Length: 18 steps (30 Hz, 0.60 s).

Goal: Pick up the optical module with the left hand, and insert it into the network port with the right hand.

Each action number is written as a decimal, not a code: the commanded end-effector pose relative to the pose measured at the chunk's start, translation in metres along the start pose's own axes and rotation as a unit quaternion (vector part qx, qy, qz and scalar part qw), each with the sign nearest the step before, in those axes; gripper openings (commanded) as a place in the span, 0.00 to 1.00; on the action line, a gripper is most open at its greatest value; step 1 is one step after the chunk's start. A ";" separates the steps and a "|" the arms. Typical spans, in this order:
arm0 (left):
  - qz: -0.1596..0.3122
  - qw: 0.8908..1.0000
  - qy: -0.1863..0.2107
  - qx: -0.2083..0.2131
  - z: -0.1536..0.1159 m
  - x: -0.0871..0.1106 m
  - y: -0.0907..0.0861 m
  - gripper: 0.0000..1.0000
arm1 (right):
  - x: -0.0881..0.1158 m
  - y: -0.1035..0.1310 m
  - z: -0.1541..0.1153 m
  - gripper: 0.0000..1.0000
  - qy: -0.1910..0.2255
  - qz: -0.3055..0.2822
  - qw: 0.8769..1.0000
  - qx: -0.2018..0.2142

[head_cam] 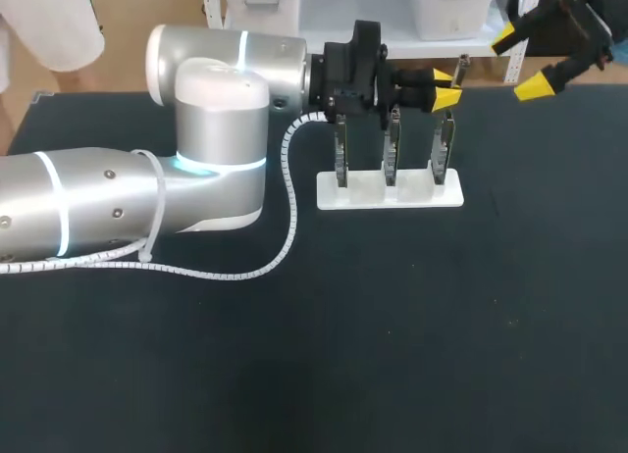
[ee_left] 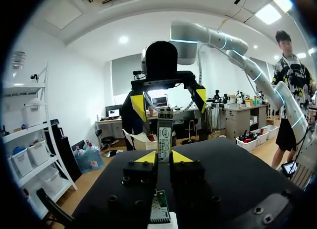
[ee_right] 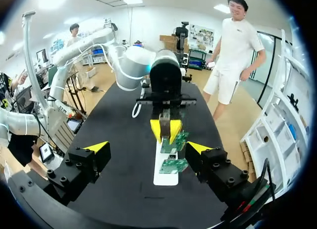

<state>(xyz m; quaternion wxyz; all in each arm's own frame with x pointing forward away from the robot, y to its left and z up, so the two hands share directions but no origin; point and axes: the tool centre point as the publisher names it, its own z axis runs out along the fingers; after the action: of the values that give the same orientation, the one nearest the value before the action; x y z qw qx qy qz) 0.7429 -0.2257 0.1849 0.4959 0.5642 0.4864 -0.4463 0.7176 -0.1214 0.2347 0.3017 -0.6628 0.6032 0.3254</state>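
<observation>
My left gripper hovers above the right end of a white stand, shut on the optical module, a slim metal stick poking out past its yellow tips. In the left wrist view the module stands upright between the fingers of that gripper. My right gripper hangs open farther right and back, facing the left one with nothing in it. From the right wrist view, its own gripper is spread wide, with the module ahead of it. Three upright port boards stand in the stand.
The stand with its green boards lies under and between the two grippers. A white spiral cable from my left arm trails over the dark table beside the stand's left end.
</observation>
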 end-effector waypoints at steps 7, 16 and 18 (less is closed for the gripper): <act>0.001 1.000 -0.001 -0.003 -0.001 0.001 -0.002 0.00 | -0.021 0.010 0.003 1.00 -0.003 -0.014 1.000 0.011; 0.001 1.000 -0.001 -0.003 -0.001 0.001 -0.002 0.00 | -0.030 0.018 0.014 1.00 -0.012 0.003 1.000 0.013; 0.001 1.000 -0.001 -0.003 -0.001 0.001 -0.002 0.00 | -0.030 0.017 0.016 1.00 -0.012 0.003 1.000 0.011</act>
<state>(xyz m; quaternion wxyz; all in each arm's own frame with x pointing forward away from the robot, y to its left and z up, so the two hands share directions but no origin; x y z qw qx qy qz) 0.7429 -0.2257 0.1849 0.4960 0.5641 0.4864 -0.4463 0.7004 -0.0942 0.2499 0.3136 -0.6538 0.6035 0.3315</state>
